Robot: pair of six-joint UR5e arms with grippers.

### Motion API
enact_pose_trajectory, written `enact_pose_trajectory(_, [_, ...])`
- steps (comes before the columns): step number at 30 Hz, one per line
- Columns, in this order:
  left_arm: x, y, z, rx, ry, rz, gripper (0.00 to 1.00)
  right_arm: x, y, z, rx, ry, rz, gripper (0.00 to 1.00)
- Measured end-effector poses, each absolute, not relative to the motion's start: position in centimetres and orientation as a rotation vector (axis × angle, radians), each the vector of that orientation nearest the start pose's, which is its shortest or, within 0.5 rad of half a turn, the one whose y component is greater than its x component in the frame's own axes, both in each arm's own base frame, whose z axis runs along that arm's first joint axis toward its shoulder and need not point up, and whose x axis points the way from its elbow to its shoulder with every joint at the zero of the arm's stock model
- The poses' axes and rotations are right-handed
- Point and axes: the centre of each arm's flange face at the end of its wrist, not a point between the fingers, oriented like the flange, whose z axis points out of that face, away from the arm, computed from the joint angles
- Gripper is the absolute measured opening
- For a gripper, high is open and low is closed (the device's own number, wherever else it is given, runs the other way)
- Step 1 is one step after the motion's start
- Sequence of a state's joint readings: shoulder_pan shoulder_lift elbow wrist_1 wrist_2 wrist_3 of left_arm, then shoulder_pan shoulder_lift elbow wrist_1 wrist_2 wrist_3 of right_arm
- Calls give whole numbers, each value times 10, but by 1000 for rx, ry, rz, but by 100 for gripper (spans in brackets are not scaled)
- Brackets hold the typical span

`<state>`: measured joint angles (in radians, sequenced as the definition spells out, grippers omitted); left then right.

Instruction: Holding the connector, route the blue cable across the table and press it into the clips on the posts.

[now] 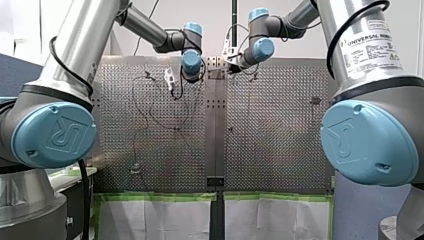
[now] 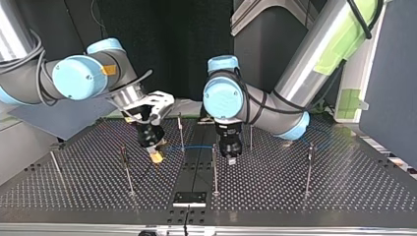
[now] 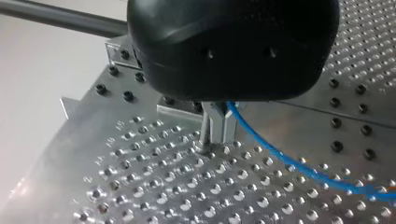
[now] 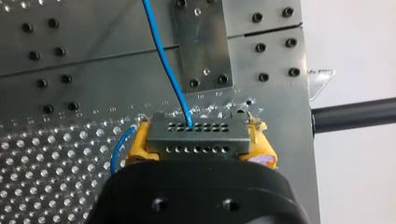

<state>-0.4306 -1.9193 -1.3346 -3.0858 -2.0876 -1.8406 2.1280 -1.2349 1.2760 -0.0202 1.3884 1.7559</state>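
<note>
Silver arms, light-blue joint caps.

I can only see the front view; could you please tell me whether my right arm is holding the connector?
Observer: Yes; the right wrist view shows the right gripper clamping the grey connector between its yellow pads.
Operator: Thanks. Where does the blue cable run?
Observer: In the top view the blue cable crosses the perforated table to the left gripper.
Operator: Does that gripper hold it?
Observer: In the left wrist view its metal fingers are closed on it, low over the table.
</note>
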Motion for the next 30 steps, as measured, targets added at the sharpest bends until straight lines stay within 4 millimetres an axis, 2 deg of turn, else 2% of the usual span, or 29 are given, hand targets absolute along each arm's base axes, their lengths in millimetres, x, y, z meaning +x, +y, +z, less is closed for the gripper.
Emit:
enact_pose_trajectory(13, [542, -321, 400, -272, 1615, -105, 0, 453, -470, 430, -2310, 1336, -2410, 0])
enact_pose_trajectory(30, [550, -320, 388, -255, 1636, -107, 0, 434, -489, 427, -2312, 1403, -2409, 0])
